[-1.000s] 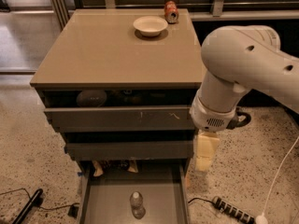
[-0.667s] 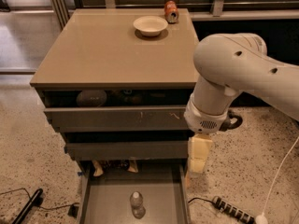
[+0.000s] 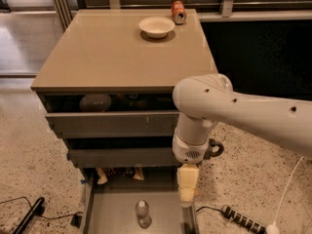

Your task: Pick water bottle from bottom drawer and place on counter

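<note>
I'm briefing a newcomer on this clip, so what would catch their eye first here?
The bulky white robot arm reaching in from the right dominates, its gripper hanging over the right edge of the open bottom drawer. The water bottle sits mid-floor in that drawer, left of the gripper and apart from it. On the counter, a white bowl and an orange-red soda can sit near the back edge.

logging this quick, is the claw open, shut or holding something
Claw: cannot be told; it hangs over the right edge of the grey bottom drawer, apart from the small clear plastic water bottle.
</note>
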### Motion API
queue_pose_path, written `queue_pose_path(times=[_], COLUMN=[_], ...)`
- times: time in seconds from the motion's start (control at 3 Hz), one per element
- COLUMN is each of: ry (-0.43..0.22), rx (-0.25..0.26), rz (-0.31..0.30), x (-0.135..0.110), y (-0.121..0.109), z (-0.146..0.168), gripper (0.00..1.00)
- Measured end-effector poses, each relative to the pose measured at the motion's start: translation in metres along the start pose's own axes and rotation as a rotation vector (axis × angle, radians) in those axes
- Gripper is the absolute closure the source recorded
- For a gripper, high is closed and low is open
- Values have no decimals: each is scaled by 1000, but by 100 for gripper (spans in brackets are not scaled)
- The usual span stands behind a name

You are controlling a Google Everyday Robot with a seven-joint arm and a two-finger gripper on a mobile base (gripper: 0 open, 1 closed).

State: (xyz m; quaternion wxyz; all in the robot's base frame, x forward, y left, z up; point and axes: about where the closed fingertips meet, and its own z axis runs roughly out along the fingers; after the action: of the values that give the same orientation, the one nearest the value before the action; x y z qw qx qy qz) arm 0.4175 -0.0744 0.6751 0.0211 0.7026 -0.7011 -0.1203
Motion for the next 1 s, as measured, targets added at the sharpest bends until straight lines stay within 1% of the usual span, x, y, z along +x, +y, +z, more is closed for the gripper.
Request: queue_pose_path(times=[0.33, 0.67, 1.0], ry=[24, 24, -18], rx=[-85, -85, 0], rz=[-50, -50, -33], x=[-10, -10, -17], y=[15, 15, -2], z=[61, 61, 62], gripper=[0, 0, 0])
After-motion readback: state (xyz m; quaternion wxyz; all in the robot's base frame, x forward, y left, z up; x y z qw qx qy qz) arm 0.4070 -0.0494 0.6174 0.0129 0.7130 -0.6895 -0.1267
